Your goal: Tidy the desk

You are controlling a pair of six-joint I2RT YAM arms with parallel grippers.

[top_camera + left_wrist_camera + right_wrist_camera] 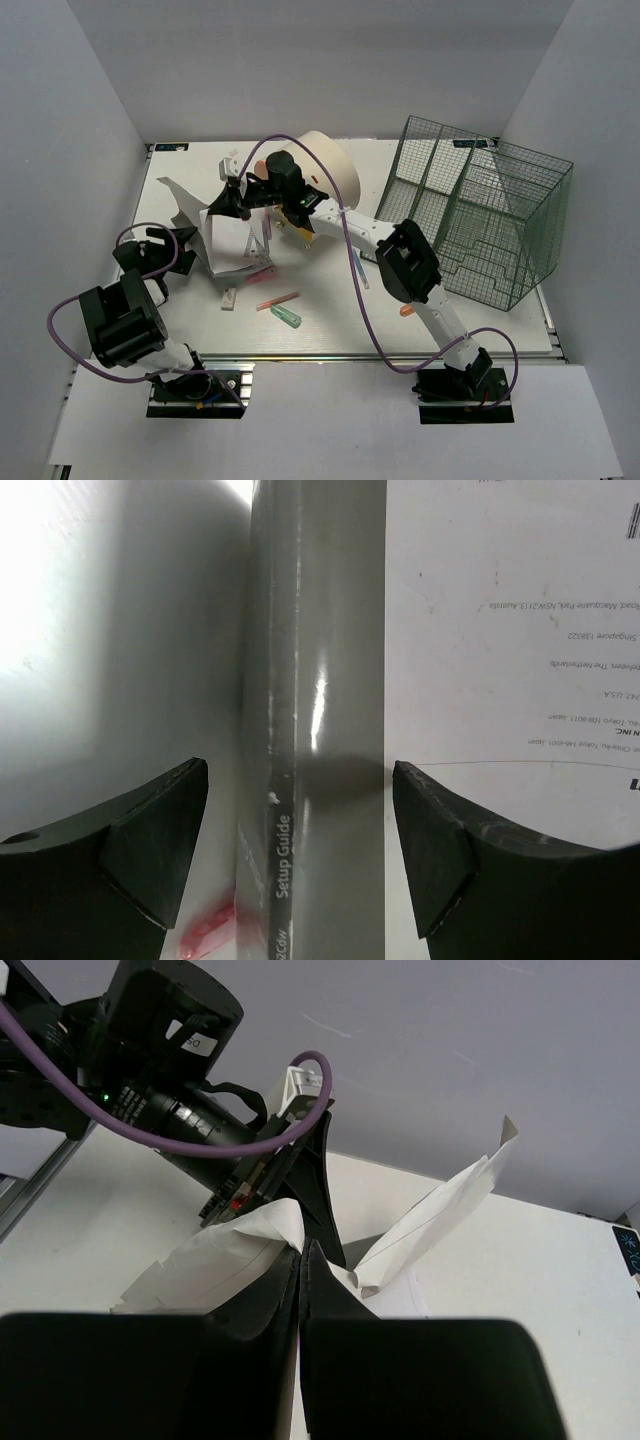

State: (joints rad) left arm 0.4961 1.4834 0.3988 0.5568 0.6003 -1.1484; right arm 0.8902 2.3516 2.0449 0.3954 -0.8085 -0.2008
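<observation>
- Top view: the bench (480, 335) lies flat and fills the middle of the picture. Its long axis runs from 9 to 3 o'clock, and one long edge faces the arm bases at 6.
- At 9 o'clock the left claw (188, 250) is spread wide and points toward 3, at an opened booklet (235, 245).
- The right arm reaches from 5 o'clock up toward 11. The right claw (218, 203) is clenched at the booklet's raised paper.
- A cream cylinder (330, 165) lies on its side at 12, just beyond the right wrist. A green wire basket (480, 215) sits at 2 o'clock.
- A pink marker (260, 273) and a green highlighter (286, 317) lie on the bench at 6 o'clock of the booklet.
- Left wrist view: the left claw (300, 780) is released. The booklet's grey spine (320, 680), printed "Setup Guide", runs from 12 to 6 between the fingers and touches neither.
- Right wrist view: the right claw (303, 1250) is pressed tight on the edge of a white sheet (220, 1265), which curls away toward 9. Another leaf (440, 1210) rises toward 2, and the bench (540, 1300) spreads out below it.
</observation>
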